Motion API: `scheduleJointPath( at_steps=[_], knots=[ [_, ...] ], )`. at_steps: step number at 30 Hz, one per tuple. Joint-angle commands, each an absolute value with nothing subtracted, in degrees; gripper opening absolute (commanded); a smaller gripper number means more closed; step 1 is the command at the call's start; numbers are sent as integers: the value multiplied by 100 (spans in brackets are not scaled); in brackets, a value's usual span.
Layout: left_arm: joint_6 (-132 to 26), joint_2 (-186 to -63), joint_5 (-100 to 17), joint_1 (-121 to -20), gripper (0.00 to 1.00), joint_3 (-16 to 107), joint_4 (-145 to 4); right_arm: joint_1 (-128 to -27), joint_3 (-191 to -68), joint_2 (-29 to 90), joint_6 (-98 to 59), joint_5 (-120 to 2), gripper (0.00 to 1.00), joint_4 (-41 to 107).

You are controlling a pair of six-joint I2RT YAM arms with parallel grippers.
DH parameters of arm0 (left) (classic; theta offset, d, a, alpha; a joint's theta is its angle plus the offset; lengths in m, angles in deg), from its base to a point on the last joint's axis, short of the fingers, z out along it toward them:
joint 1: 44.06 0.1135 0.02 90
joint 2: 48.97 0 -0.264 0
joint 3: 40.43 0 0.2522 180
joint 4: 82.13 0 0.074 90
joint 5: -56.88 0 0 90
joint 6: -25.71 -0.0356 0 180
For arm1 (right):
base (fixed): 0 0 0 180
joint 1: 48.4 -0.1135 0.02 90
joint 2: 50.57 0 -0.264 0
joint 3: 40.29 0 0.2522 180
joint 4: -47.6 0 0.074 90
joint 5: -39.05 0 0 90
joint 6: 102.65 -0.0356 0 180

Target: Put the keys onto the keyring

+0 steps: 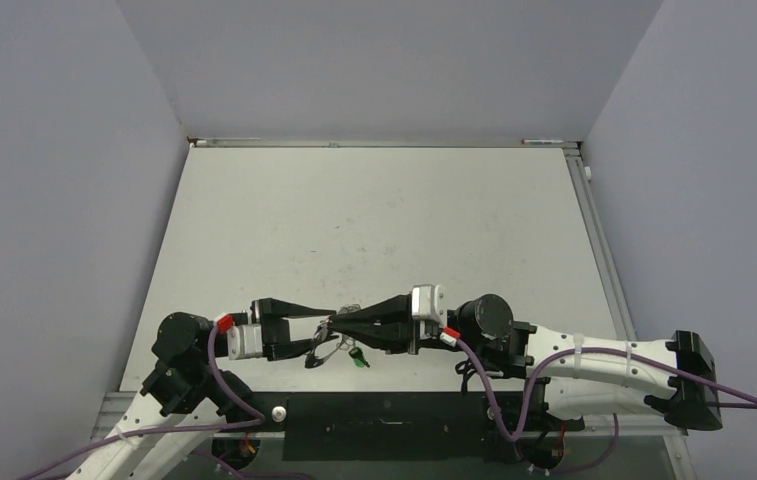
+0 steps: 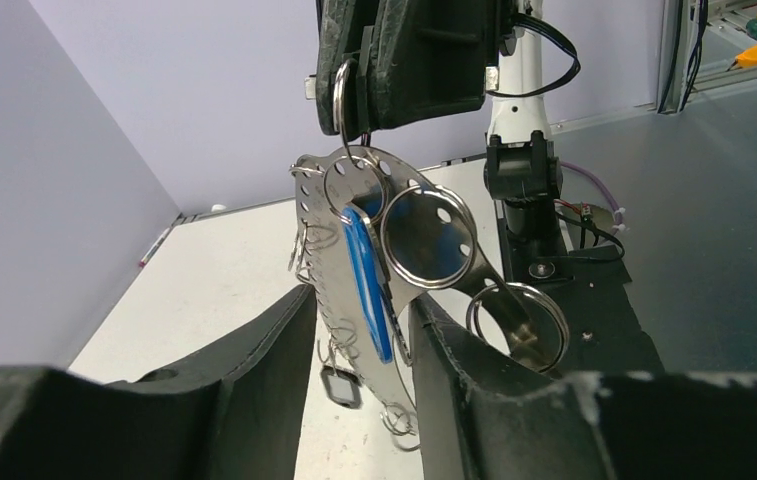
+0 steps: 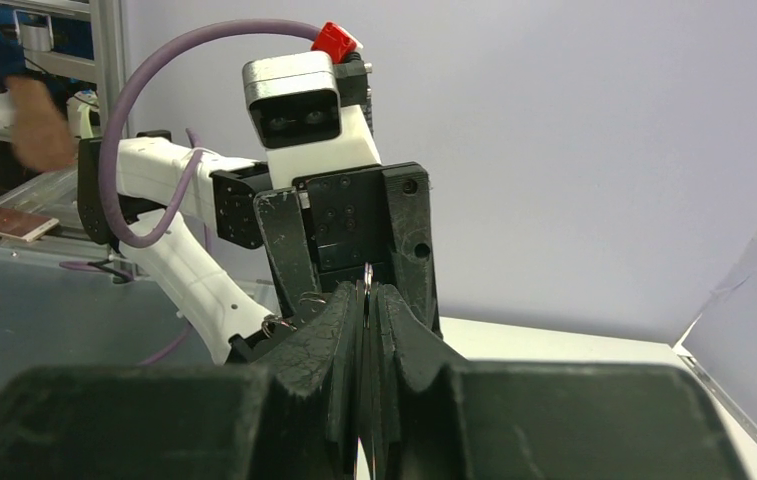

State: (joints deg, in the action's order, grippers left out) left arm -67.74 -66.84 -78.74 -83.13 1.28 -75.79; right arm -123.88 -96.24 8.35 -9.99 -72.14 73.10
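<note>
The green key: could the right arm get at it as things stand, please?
Probably not yet: the right hand is shut on a ring, so it must let go before taking the green key beside it.

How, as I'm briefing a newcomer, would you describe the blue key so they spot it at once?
Toward the table's near edge the two grippers meet, and a metal bunch hangs from the right gripper. In its middle, between the left gripper's fingers, sits the blue key: the only blue piece among silver rings.
</note>
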Motion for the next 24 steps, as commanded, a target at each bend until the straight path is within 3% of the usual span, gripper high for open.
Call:
scheduleJointPath(
  at_steps=[1, 6, 10, 13, 24],
  knots=[
    [-6832, -6622, -7811, -8333, 33, 269, -7612, -12440, -9936, 708, -918, -7206, 5, 7508],
    [-6833, -6631, -7828, -8337, 32, 269, -7602, -12438, -9943, 569, -812, -7133, 5, 7318],
    [-6850, -6614, -7801, -8334, 49, 262, -7580, -12442, -9948, 443, -761, -7084, 5, 7202],
    [-6868, -6571, -7744, -8334, 55, 260, -7559, -12442, -9968, 366, -736, -7064, 5, 7108],
    [-6942, -6514, -7825, -8334, 50, 277, -7479, -12447, -9932, 248, -700, -7055, 5, 6976]
  ],
)
